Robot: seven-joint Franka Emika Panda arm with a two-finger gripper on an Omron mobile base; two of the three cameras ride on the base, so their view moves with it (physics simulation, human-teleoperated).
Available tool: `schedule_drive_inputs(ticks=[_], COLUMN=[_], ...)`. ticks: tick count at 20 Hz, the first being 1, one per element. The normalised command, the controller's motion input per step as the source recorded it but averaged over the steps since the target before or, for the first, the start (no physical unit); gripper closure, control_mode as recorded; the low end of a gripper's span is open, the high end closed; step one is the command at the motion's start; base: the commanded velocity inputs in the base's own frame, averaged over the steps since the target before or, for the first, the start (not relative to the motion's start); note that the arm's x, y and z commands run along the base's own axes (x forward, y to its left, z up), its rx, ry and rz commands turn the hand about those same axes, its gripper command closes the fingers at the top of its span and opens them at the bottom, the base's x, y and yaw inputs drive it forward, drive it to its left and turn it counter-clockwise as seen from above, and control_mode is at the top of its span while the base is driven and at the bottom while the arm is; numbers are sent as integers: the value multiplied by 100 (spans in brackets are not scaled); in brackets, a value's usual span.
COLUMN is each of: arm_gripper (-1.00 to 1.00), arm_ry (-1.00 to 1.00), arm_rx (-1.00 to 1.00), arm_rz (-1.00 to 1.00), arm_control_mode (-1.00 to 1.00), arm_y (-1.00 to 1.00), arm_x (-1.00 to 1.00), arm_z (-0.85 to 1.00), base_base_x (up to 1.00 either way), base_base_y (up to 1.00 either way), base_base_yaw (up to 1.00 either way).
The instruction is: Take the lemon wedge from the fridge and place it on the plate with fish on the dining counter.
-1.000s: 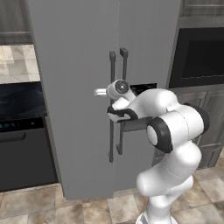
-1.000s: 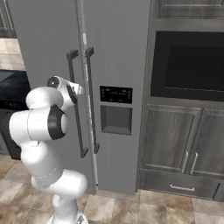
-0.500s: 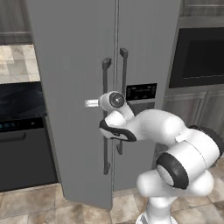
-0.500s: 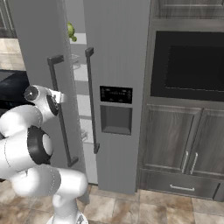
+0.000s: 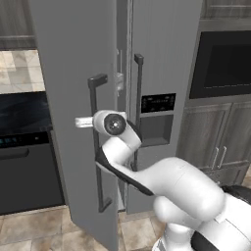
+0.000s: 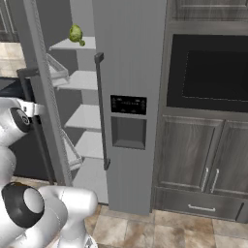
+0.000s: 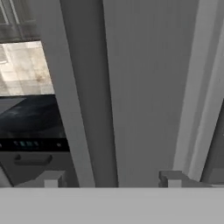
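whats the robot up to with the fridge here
The robot arm is at the fridge, whose left door stands swung partly open. The tool sits at that door's dark bar handle, its tips spread apart with nothing gripped between them. Inside, pale shelves show, with a green leafy ball on the top one. No lemon wedge can be made out yet.

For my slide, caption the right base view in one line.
Fridge left door swung open, pale shelves exposed, a leafy green ball on the top one.
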Motion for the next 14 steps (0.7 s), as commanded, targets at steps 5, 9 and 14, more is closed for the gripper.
schedule_drive_inputs(ticks=[5, 9, 14], arm_gripper=[-100, -100, -100], arm_ry=[-4, 0, 9], arm_rx=[0, 9, 17], arm_rz=[-4, -1, 0], arm_control_mode=[-100, -100, -100], arm_y=[16, -13, -65], arm_x=[-100, -100, -97], arm_z=[48, 17, 0], base_base_x=[0, 0, 0], base_base_y=[0, 0, 0], base_base_yaw=[0, 0, 0])
